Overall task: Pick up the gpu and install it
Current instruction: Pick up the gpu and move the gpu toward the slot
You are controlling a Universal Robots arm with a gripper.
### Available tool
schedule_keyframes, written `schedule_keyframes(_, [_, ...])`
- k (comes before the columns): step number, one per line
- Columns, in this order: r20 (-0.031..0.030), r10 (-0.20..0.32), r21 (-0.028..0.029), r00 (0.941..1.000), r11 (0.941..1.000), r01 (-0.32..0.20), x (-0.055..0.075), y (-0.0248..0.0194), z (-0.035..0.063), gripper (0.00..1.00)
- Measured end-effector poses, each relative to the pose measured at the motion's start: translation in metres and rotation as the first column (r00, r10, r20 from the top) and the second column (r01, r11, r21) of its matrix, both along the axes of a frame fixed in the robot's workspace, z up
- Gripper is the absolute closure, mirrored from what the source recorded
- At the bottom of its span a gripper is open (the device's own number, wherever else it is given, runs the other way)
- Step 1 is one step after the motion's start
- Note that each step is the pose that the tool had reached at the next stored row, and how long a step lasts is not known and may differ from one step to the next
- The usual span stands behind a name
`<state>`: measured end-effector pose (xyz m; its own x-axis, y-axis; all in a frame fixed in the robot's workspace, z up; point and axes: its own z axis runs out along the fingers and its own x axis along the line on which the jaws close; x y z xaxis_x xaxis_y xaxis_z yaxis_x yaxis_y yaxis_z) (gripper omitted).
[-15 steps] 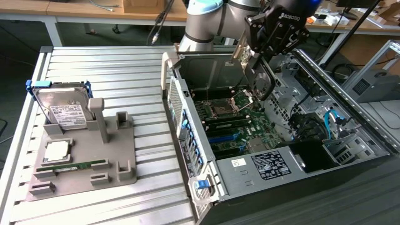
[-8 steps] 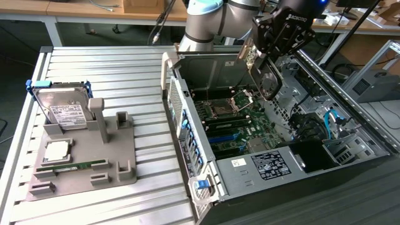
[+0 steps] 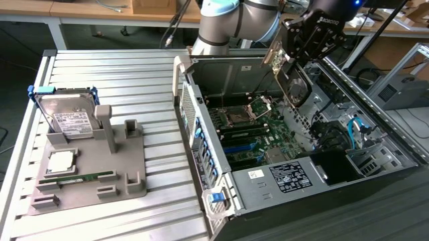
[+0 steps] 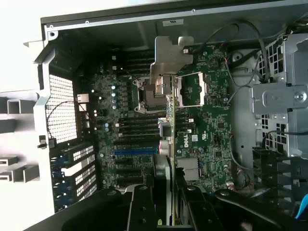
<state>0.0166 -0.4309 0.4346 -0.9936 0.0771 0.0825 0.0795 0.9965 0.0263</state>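
The jaws grip the gpu (image 3: 297, 86) by its upper end, closed narrowly on the thin board, above the open computer case (image 3: 268, 201). Its long axis slants steeply down toward the motherboard (image 3: 251, 135), and the silver bracket (image 4: 171, 57) seems to be the upper end. On the counter (image 3: 134, 65), a grey tray (image 3: 127, 165) holds a hard drive (image 3: 67, 118), a chip (image 3: 60, 160) and a memory stick (image 3: 80, 178). In the wrist view the card shows only its edge.
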Motion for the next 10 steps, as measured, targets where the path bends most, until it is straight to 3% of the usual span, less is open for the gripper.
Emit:
schedule_keyframes(6, [0.0001,0.0,-0.001,1.0,1.0,0.0,0.014,0.0,-0.0008,0.73])
schedule_keyframes(10, [0.0001,0.0,-0.0009,1.0,1.0,0.0,0.014,0.0,-0.0008,0.73])
